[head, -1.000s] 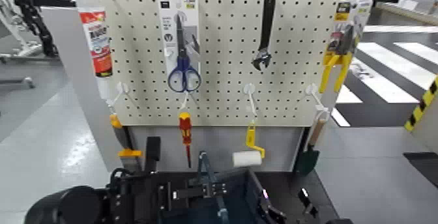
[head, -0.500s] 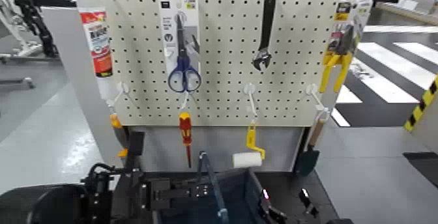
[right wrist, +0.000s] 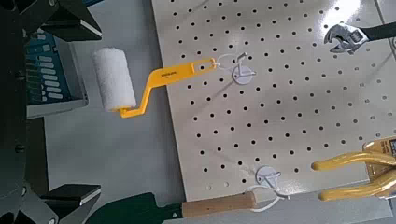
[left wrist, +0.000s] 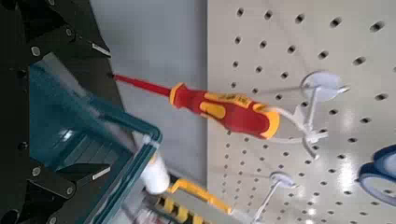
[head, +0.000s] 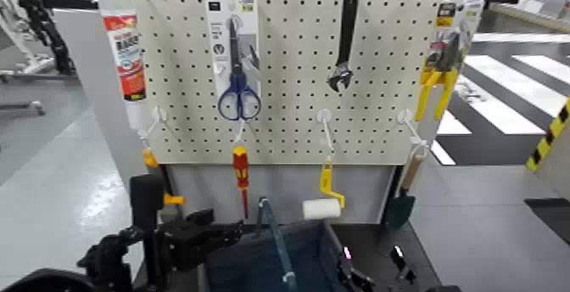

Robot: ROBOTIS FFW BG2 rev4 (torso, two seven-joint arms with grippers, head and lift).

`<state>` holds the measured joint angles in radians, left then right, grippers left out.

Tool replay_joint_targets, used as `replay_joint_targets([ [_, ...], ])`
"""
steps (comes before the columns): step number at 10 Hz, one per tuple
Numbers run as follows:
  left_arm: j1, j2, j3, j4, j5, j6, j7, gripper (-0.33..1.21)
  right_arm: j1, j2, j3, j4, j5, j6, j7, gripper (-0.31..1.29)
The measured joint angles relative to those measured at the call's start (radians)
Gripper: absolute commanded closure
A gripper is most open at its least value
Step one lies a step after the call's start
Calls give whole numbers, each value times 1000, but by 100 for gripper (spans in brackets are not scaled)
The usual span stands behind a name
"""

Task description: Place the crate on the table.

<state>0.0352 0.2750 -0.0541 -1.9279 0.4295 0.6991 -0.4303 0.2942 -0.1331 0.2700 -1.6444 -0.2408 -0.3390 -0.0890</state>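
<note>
I have the crate [head: 276, 257] low at the near edge of the head view, directly in front of the pegboard [head: 288, 66], its blue-grey bar handle [head: 273, 236] standing up across the middle; its base already rests on the black table [head: 373, 244]; I judge the set-down done, with the crate already released; the left gripper [head: 199, 236] sits at the crate's left wall, and in the left wrist view its fingers [left wrist: 65, 42] spread wide on either side of the crate's rim, not clamped on anything; the right gripper [head: 360, 270] is at the crate's right edge, and the right wrist view shows its fingers [right wrist: 70, 19] parted with only the crate's corner nearby, so it too reads as unclenched; behind the crate hang a red-and-yellow screwdriver [head: 242, 172], a yellow-handled paint roller [head: 322, 200], blue-handled scissors [head: 239, 87] and a black wrench [head: 343, 45]; the next move, as I see it, calls for drawing both arms outward and back without catching the thin walls or the tools hanging just behind.
</note>
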Motion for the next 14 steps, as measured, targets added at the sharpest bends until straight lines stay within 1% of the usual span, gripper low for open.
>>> replay_joint_targets([
  [3,101,-34,0,5,-84,-302,92,41,3,-1,-4,-4,2,-2,1,14],
  [4,145,-51,2,15,-110,-406,153,41,5,-2,-5,-6,3,-2,0,15],
  [5,186,-79,5,34,-120,-509,210,41,7,-2,-7,-8,5,-2,0,14],
  [6,208,-107,10,48,-137,-583,226,40,9,-2,-9,-10,6,-1,1,15],
  [7,219,-120,15,53,-172,-626,230,40,11,-3,-10,-12,7,1,1,15],
  [10,268,-136,4,65,-243,-729,304,41,20,-2,-17,-22,13,4,0,15],
  [11,283,-137,-2,65,-265,-763,340,41,23,-1,-19,-24,15,5,0,15],
  [13,306,-131,-26,62,-296,-810,409,41,27,1,-22,-28,15,7,0,15],
  [14,309,-129,-30,60,-299,-814,412,41,28,1,-25,-29,15,7,0,15],
])
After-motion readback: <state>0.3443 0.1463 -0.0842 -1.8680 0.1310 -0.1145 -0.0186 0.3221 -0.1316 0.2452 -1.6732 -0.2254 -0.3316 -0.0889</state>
